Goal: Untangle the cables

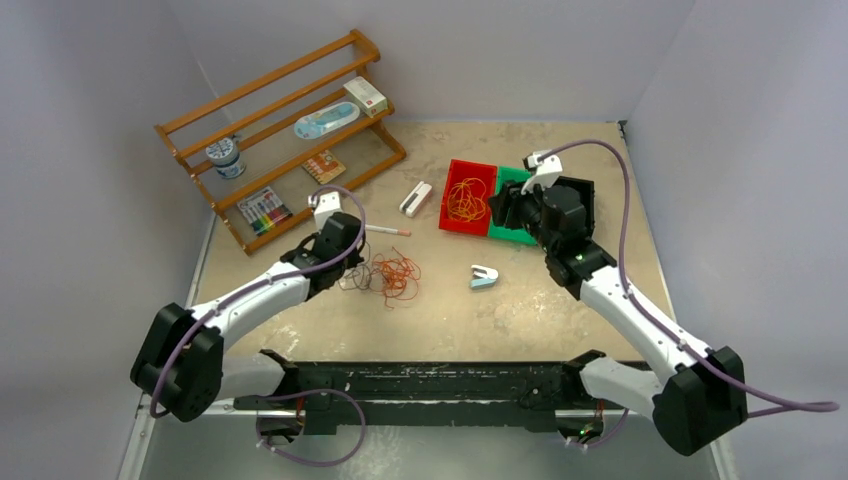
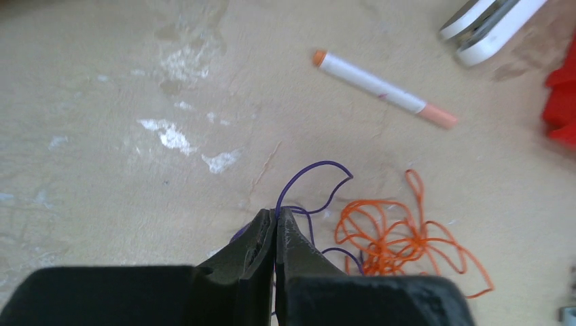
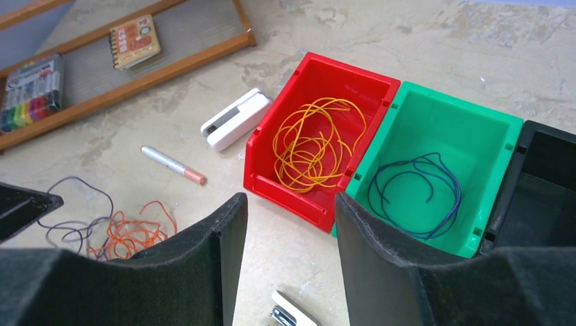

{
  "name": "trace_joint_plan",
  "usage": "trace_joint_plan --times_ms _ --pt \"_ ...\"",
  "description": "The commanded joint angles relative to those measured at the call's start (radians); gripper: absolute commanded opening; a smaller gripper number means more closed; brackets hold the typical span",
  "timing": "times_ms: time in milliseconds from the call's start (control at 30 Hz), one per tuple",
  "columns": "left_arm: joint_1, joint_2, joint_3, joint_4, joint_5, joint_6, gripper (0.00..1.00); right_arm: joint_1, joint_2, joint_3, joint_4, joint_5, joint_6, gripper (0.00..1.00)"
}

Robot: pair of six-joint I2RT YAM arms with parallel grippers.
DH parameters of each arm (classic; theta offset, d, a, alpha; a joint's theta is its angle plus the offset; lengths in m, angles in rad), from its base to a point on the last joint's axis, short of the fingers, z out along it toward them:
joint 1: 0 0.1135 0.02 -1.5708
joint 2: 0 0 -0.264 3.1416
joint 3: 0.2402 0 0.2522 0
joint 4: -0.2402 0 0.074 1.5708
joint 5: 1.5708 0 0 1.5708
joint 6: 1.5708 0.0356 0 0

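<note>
An orange cable tangle (image 1: 398,278) lies on the table, mixed with a thin purple cable (image 1: 357,277). My left gripper (image 1: 350,262) is at the tangle's left edge. In the left wrist view it (image 2: 277,214) is shut on the purple cable (image 2: 309,175), with the orange tangle (image 2: 401,238) just to its right. My right gripper (image 1: 500,208) is open and empty (image 3: 289,200), held over the bins. A red bin (image 3: 292,190) holds a yellow-orange cable (image 3: 312,142). A green bin (image 3: 469,129) holds a blue cable (image 3: 448,204).
An orange-tipped marker (image 1: 385,231) and a white stapler (image 1: 416,198) lie beyond the tangle. A small stapler (image 1: 484,277) lies mid-table. A black bin (image 3: 543,183) stands right of the green one. A wooden rack (image 1: 280,130) with small items stands at the back left.
</note>
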Motion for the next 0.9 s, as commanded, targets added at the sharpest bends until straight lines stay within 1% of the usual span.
trace_joint_plan --times_ms 0,67,167,233,433,600,633,700,867 --pt "0.004 -0.068 0.127 -0.052 -0.038 0.073 0.0 -0.003 -0.097 -0.073 0.164 0.032 0.041 0.54" --pt "0.004 -0.077 0.164 -0.084 -0.029 0.096 0.0 -0.003 -0.136 -0.124 0.239 0.024 0.051 0.6" --pt "0.004 -0.096 0.2 -0.11 -0.001 0.139 0.0 -0.003 -0.179 -0.194 0.357 0.031 0.026 0.63" --pt "0.004 -0.108 0.225 -0.133 0.02 0.165 0.0 -0.003 -0.205 -0.225 0.401 0.01 0.024 0.66" --pt "0.004 -0.126 0.307 -0.187 0.095 0.234 0.0 -0.003 -0.228 -0.209 0.353 -0.072 -0.048 0.7" --pt "0.004 -0.159 0.337 -0.195 0.142 0.255 0.0 -0.003 -0.24 -0.226 0.378 -0.152 -0.122 0.71" --pt "0.004 -0.165 0.345 -0.199 0.148 0.258 0.0 -0.003 -0.245 -0.232 0.393 -0.171 -0.128 0.72" --pt "0.004 -0.182 0.356 -0.2 0.166 0.269 0.0 -0.003 -0.252 -0.241 0.42 -0.205 -0.138 0.78" --pt "0.004 -0.207 0.4 -0.214 0.194 0.291 0.0 -0.003 -0.241 -0.233 0.463 -0.336 -0.157 0.83"
